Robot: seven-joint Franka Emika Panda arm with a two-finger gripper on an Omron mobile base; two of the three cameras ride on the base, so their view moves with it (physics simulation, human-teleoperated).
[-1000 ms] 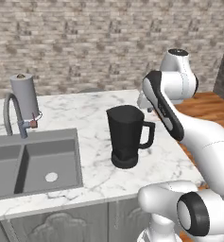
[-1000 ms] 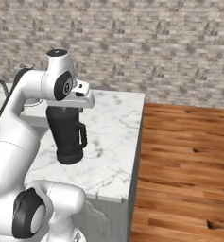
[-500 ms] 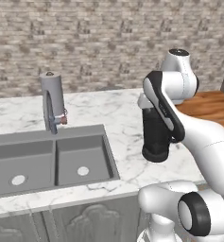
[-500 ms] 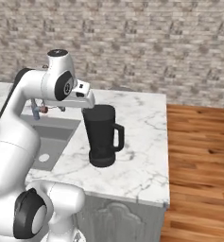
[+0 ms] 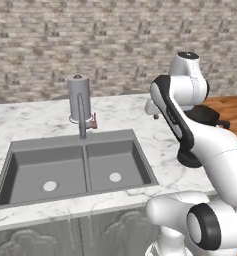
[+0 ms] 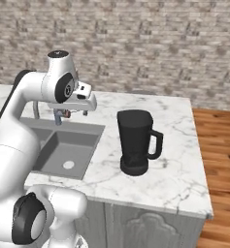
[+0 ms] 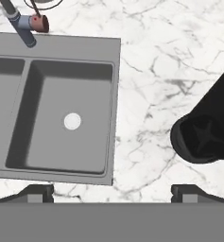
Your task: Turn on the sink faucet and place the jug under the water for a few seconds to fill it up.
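Black jug (image 5: 190, 159) mostly behind arm

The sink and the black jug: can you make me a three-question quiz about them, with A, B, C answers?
1. Where is the jug?
A. in the sink's left basin
B. on the marble counter, beside the sink
C. held up by the pincer

2. How many round drains does the sink have?
A. one
B. two
C. four

3. Is the sink faucet running?
A. yes, a blue stream falls
B. no, no water falls from it
C. yes, the basin is overflowing

Answers:
1 B, the jug stands upright on the marble.
2 B, each basin shows one pale drain.
3 B, the basins look dry and the pincer hangs open above them.
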